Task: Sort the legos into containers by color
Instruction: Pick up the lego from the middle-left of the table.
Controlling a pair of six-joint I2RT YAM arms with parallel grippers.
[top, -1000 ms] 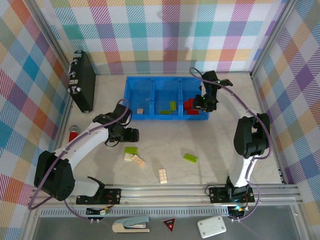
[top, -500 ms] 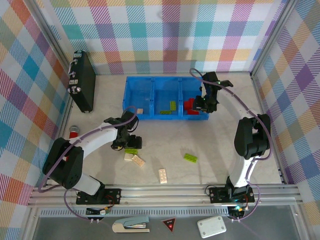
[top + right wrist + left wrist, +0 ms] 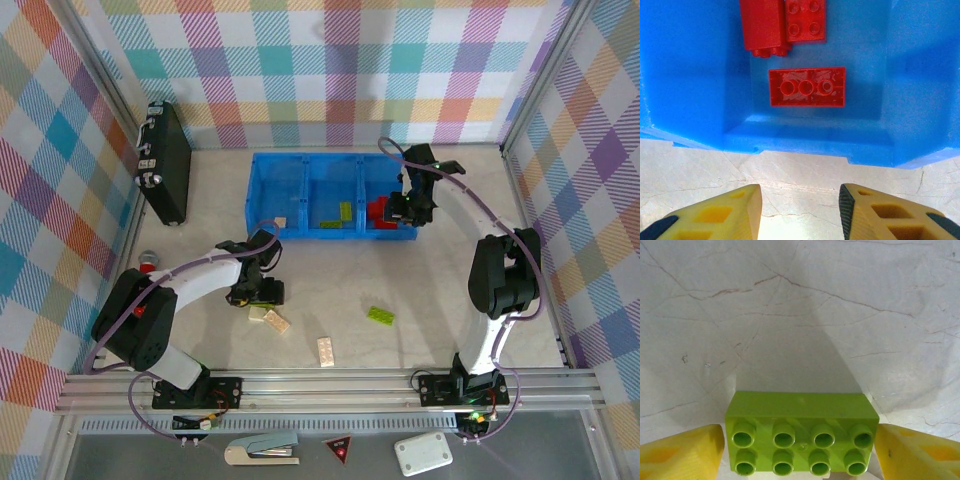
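Note:
A lime green lego (image 3: 801, 432) lies studs-up on the table, and my left gripper (image 3: 800, 445) (image 3: 262, 293) is closing on it, one yellow finger at each short end. My right gripper (image 3: 800, 205) (image 3: 410, 208) hangs open and empty over the table, just in front of the right compartment of the blue tray (image 3: 330, 157). That compartment holds three red legos (image 3: 807, 87) (image 3: 380, 212). The middle one holds two green legos (image 3: 344, 211), the left one a cream lego (image 3: 281, 221). On the table lie two cream legos (image 3: 268, 318), a green one (image 3: 380, 316) and another cream one (image 3: 326, 349).
A black case (image 3: 165, 160) leans at the back left wall. A red-capped object (image 3: 150, 262) sits by the left wall. Beyond the aluminium rail (image 3: 330, 385) at the near edge lie a stapler (image 3: 262, 450), a red triangle sign (image 3: 339, 450) and a white box (image 3: 423, 455).
My left gripper has travelled toward the near edge, down over the green lego by the cream pair, and its fingers have begun to close on it. The right arm has stayed still.

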